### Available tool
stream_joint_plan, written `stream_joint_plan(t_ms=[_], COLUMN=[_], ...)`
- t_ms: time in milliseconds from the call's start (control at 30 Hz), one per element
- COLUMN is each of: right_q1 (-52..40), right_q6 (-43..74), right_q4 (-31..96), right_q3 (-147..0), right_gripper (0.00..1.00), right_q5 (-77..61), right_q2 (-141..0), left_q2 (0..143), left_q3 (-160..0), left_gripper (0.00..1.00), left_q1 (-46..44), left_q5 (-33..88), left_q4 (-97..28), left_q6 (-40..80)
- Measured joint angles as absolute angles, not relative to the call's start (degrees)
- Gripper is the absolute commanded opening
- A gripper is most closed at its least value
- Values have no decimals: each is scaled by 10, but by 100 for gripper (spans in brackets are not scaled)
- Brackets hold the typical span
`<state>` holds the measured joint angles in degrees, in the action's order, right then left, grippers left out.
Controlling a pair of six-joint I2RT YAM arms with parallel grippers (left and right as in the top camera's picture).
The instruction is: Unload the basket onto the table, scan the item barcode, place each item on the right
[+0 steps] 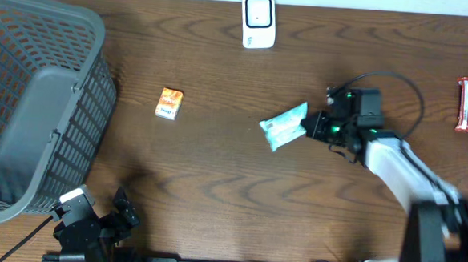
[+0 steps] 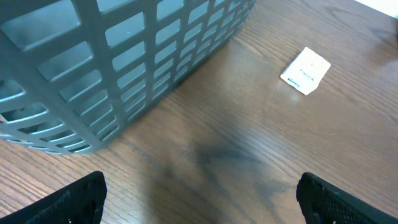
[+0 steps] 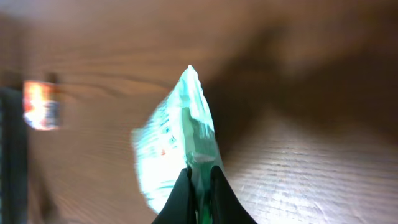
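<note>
Right wrist view puts the right end effector (image 3: 199, 186) at 6 o'clock in frame, its fingers pinched together on the near edge of the teal packet (image 3: 177, 130), which stands away from them toward 12 o'clock. The packet is clear of the worktop (image 1: 215, 178).

Seen from overhead, the grip is at the packet's 3 o'clock end, and the packet's long axis stretches from there toward 9 o'clock, tipped slightly. The white scanner (image 1: 258, 20) stands well apart at about 11 o'clock from the packet, near the far edge. I judge the coming move to be a carry toward 3 o'clock, farther from the scanner, with the packet let go to lie on the worktop. Which face carries the barcode is not readable.

This arm is clearly the nearer one. The left end effector (image 1: 121, 213) waits far off at 7 o'clock, jaws wide apart and empty beside the grey basket (image 1: 99, 108).
</note>
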<state>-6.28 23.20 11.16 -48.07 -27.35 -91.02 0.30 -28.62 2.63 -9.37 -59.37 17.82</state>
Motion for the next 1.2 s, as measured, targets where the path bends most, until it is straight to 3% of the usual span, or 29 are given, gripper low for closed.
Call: stream_joint_plan(t_ms=[200,367,767,1000,1167,1200], right_q1=[-117,-187,-342,-445,-478,-471], right_q6=[131,60,-10,-7,137,167], right_q4=[140,143,162,162,272,298], right_q3=[-488,-488,-488,-488,-508,-518], right_gripper=[1,1,1,1,26,49], right_q5=[-136,-8,402,494,439,420], right_q2=[-691,-646,-776,-893,-905,-904], left_q2=[3,3,3,3,3,3], left_q3=[-286,-286,-286,-286,-286,-286], left_gripper=[98,98,98,98,98,98], left_q1=[26,26,26,26,26,26], left_q5=[-94,-94,-94,-94,-94,-94], left_q4=[-594,-594,-594,-594,-594,-594], left_q6=[178,178,178,178,178,178])
